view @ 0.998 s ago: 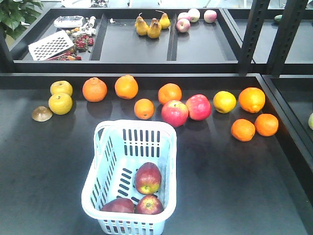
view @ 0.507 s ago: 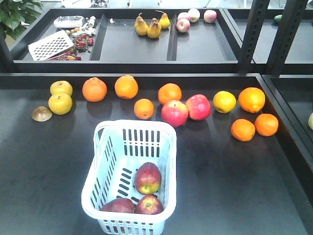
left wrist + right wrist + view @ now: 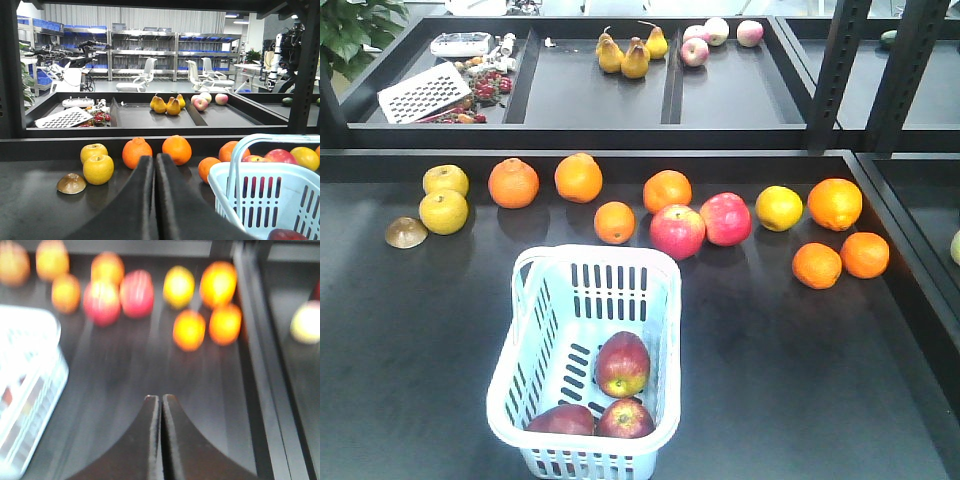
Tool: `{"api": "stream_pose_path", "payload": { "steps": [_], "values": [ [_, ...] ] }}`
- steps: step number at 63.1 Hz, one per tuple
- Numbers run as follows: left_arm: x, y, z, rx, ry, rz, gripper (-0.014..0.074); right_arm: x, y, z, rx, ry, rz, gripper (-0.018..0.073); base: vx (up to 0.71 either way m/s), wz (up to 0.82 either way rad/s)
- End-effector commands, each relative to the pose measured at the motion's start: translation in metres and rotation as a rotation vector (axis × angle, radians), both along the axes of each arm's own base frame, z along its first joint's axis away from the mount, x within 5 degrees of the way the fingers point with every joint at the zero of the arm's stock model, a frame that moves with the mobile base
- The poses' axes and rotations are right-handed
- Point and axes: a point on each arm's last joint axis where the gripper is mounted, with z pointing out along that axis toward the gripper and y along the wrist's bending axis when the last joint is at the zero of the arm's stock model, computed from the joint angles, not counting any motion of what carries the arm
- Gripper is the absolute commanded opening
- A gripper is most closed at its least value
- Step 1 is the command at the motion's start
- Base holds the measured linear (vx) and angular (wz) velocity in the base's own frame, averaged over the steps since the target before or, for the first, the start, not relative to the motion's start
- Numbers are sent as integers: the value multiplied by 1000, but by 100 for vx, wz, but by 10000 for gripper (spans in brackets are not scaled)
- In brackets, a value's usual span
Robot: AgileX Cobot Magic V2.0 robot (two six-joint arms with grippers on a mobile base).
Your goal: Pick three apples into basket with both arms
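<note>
Three dark red apples lie in the pale blue basket (image 3: 520, 345): one upright in the middle (image 3: 622, 363), one at the near wall (image 3: 626, 418), one to its left (image 3: 561, 420). Neither arm shows in the front view. The left wrist view has my left gripper (image 3: 154, 157) shut with nothing in it, to the left of the basket (image 3: 225, 195), whose handle (image 3: 235, 160) stands up. The right wrist view is blurred; my right gripper (image 3: 161, 397) is shut and empty over bare table, with the basket (image 3: 30, 390) at its left.
Behind the basket runs a row of fruit: two yellow apples (image 3: 444, 211), several oranges (image 3: 578, 177), two brighter pink-red apples (image 3: 677, 231), a lemon-yellow fruit (image 3: 778, 208). A brown half-shell (image 3: 406, 232) lies at far left. Raised trays (image 3: 600, 100) behind hold pears and pale apples.
</note>
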Motion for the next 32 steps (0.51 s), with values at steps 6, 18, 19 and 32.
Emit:
{"api": "stream_pose_path", "payload": {
  "steps": [6,18,19,32],
  "values": [
    [-1,0,5,-18,-67,-7,-6,-20,-3,-29,-14,-312,-29,-8,0,0],
    [-1,0,5,-18,-67,-7,-6,-41,-4,-79,9,-503,-55,-8,0,0],
    [-1,0,5,-18,-67,-7,-6,-42,-4,-84,9,-514,-56,-8,0,0],
    [-1,0,5,-18,-67,-7,-6,-53,-3,-119,76,-657,-55,-8,0,0]
  ]
}}
